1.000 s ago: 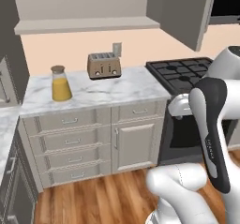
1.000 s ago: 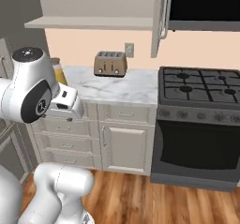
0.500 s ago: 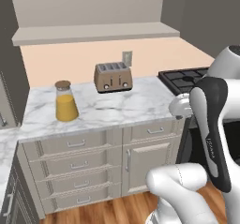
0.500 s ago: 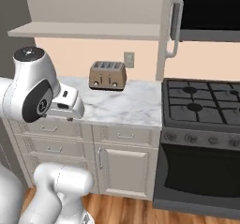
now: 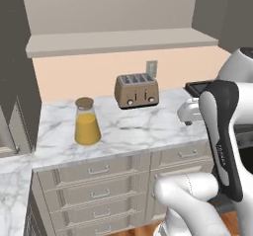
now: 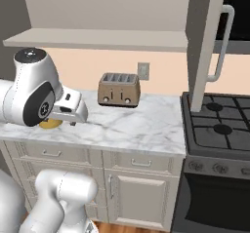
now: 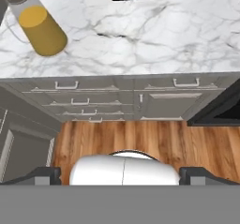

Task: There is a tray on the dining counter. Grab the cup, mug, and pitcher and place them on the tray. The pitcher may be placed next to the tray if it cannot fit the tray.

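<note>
Left base view shows us the upright pitcher (image 5: 87,122) left of the toaster (image 5: 136,90), well apart from our open, empty end effector (image 5: 189,116).

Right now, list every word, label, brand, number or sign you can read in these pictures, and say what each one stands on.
None can be read.
Toaster: knobs and slots on the front, no lettering to make out.
Pitcher: plain glass and cork lid, no label.
Wall outlet: blank plate.
Stove: knobs along the front edge, no markings that can be read.
Drawers: plain fronts with handles.
</note>
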Motion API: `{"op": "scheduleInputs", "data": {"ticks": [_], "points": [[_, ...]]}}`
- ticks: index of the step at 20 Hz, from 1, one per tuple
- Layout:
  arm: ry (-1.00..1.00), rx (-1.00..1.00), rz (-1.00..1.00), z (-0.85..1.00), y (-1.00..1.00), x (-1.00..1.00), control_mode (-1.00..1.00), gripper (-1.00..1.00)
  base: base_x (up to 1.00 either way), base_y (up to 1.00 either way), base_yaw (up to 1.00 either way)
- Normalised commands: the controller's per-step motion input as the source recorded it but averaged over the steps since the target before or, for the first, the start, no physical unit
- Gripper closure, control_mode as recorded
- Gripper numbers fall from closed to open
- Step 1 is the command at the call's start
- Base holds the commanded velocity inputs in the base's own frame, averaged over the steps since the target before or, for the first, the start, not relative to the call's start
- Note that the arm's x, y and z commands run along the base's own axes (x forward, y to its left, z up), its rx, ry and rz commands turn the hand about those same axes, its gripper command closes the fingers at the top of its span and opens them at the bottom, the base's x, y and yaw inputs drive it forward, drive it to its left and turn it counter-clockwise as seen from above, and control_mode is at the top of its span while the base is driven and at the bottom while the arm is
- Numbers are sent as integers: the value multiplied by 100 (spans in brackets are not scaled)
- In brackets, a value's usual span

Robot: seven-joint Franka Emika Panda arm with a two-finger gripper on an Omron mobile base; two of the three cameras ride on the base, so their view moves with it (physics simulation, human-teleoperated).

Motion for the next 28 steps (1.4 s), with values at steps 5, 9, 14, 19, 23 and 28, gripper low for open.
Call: {"op": "scheduleInputs", "data": {"ticks": [5, 9, 14, 19, 23, 28], "points": [[0, 0, 0, 0, 0, 0, 100, -100, 42, 26, 0], [0, 0, 0, 0, 0, 0, 100, -100, 55, 33, 0], [0, 0, 0, 0, 0, 0, 100, -100, 55, 34, 2], [0, 0, 0, 0, 0, 0, 100, -100, 43, 36, 4], [0, 0, 0, 0, 0, 0, 100, -100, 22, 42, 3], [0, 0, 0, 0, 0, 0, 100, -100, 8, 54, 0]]}}
